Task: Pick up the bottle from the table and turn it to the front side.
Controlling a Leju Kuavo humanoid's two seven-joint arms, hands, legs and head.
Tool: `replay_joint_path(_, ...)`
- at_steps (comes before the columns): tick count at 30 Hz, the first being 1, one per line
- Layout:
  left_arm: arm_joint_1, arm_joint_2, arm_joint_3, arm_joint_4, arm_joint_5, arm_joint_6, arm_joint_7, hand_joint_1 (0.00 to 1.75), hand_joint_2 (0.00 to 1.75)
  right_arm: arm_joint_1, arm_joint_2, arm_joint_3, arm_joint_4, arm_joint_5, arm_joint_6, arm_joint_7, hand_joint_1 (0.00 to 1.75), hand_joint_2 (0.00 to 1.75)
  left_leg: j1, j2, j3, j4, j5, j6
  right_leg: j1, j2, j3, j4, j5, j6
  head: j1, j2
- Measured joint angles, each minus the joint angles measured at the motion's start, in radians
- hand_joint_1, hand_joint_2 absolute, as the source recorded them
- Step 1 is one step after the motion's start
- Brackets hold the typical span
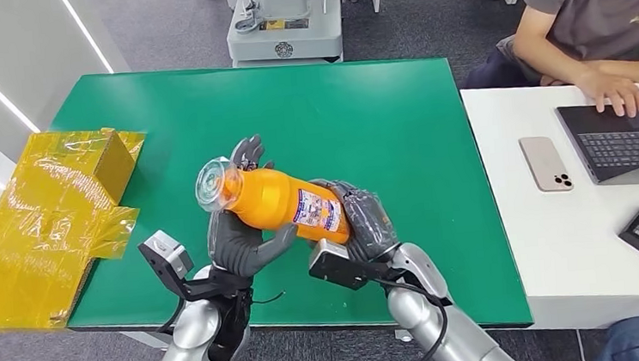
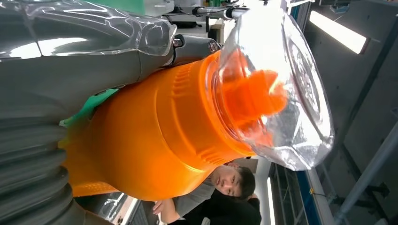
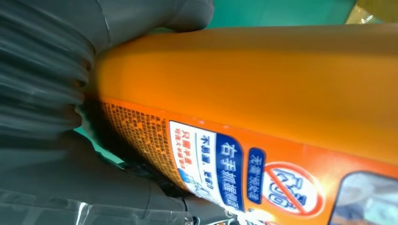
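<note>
The orange bottle point(image 1: 276, 199) was held lying sideways above the desk point(image 1: 398, 123), its cap end gripped by the left robot hand point(image 1: 239, 238) and its bottom end by the right robot hand point(image 1: 362, 220).

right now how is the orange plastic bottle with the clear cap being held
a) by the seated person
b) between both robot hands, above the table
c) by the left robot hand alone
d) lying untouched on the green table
b: the orange plastic bottle lies tilted between the left robot hand, near its clear cap, and the right robot hand at its base, above the green table.
</note>
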Motion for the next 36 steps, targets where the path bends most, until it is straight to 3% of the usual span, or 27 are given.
replay_joint_path(11,0.001,0.0,0.016,0.006,-0.007,0.021,-0.002,0.0,1.75,-0.065,0.053,0.0,0.114,-0.013,0.114,0.0,1.75,1.75,0.0,0.0,0.0,0.0,0.0,0.0,0.0,0.0,0.0,0.0,0.0,0.0,0.0,0.0)
replay_joint_path(18,0.004,0.001,0.026,0.007,-0.016,0.039,-0.009,0.0,1.75,-0.085,0.071,0.001,0.157,-0.012,0.137,-0.001,1.75,1.75,0.0,0.0,0.0,0.0,0.0,0.0,0.0,0.0,0.0,0.0,0.0,0.0,0.0,0.0)
replay_joint_path(27,0.019,-0.004,0.033,0.007,-0.134,0.281,-0.063,0.0,1.75,-0.103,0.086,0.022,0.197,0.003,0.17,-0.009,1.75,1.75,0.0,0.0,0.0,0.0,0.0,0.0,0.0,0.0,0.0,0.0,0.0,0.0,0.0,0.0)
replay_joint_path(29,0.019,-0.006,0.035,0.007,-0.149,0.319,-0.07,0.21,1.75,-0.103,0.087,0.027,0.2,0.003,0.174,-0.008,1.75,1.75,0.0,0.0,0.0,0.0,0.0,0.0,0.0,0.0,0.0,0.0,0.0,0.0,0.0,0.0)
replay_joint_path(31,0.02,-0.007,0.039,0.007,-0.154,0.339,-0.074,0.87,1.75,-0.102,0.087,0.03,0.199,0.003,0.177,-0.006,1.75,1.75,0.0,0.0,0.0,0.0,0.0,0.0,0.0,0.0,0.0,0.0,0.0,0.0,0.0,0.0)
replay_joint_path(33,0.021,-0.007,0.044,0.007,-0.154,0.347,-0.075,1.33,1.75,-0.1,0.087,0.032,0.198,0.003,0.178,-0.002,1.75,1.75,0.0,0.0,0.0,0.0,0.0,0.0,0.0,0.0,0.0,0.0,0.0,0.0,0.0,0.0)
replay_joint_path(36,0.024,-0.008,0.047,0.007,-0.15,0.35,-0.083,1.45,1.75,-0.099,0.087,0.032,0.197,0.003,0.18,0.002,1.75,1.75,0.0,0.0,0.0,0.0,0.0,0.0,0.0,0.0,0.0,0.0,0.0,0.0,0.0,0.0)
